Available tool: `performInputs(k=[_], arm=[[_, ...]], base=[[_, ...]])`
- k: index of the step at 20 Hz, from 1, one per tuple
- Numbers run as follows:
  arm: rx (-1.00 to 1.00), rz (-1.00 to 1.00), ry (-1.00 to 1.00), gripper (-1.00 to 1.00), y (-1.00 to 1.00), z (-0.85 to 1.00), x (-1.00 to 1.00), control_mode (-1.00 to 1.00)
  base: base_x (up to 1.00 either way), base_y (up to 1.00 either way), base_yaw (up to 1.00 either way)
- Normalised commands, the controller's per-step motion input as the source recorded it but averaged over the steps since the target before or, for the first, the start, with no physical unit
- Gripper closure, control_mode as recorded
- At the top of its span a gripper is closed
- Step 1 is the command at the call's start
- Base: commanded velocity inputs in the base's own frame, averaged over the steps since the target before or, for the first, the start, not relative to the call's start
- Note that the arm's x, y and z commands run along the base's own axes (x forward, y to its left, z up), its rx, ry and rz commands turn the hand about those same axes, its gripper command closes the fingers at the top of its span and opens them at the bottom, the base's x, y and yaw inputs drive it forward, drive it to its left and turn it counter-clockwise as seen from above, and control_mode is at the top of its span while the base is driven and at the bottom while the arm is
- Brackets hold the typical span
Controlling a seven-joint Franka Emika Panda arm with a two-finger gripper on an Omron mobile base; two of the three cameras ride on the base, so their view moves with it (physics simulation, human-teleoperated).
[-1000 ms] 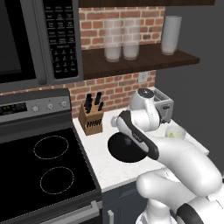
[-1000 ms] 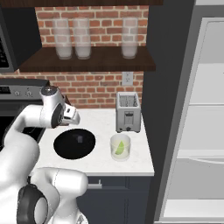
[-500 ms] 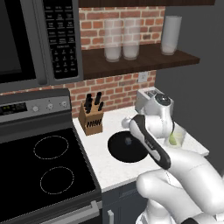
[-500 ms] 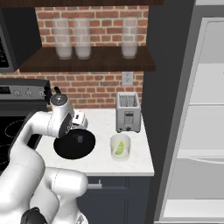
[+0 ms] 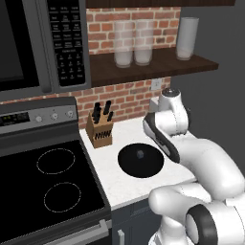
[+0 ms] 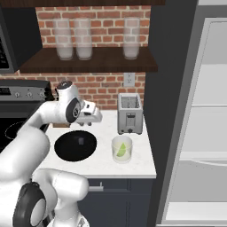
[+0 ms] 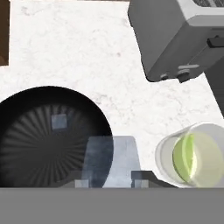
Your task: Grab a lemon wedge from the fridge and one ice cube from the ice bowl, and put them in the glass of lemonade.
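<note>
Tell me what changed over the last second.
The arm swung its hand rightward from above the shallow round black dish toward the short clear tumbler, gripping a translucent ice cube. One ice cube stays in the dish; the yellow-green lemon wedge in the tumbler and the grey toaster haven't moved.

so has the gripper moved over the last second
Yes. In the right base view the gripper has travelled right, from the left side of the shallow round black dish to above its right edge, nearer the silver toaster.
</note>
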Motion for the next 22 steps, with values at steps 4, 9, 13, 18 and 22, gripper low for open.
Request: performInputs(k=[4, 9, 13, 18, 22], arm=[[-0.03, -0.07, 0.22, 1.00, -0.83, 0.07, -0.03, -1.00], [0.13, -0.07, 0.00, 1.00, -0.88, -0.19, -0.19, -1.00], [0.16, -0.02, -0.01, 1.00, -0.65, -0.40, -0.03, -1.00], [0.09, 0.00, -0.01, 1.00, -0.30, -0.17, 0.01, -1.00], [0.00, 0.00, 0.00, 1.00, -0.11, -0.03, 0.14, -1.00]], base=[[0.00, 0.00, 0.00], [0.00, 0.00, 0.00], [0.00, 0.00, 0.00], [0.00, 0.00, 0.00], [0.00, 0.00, 0.00]])
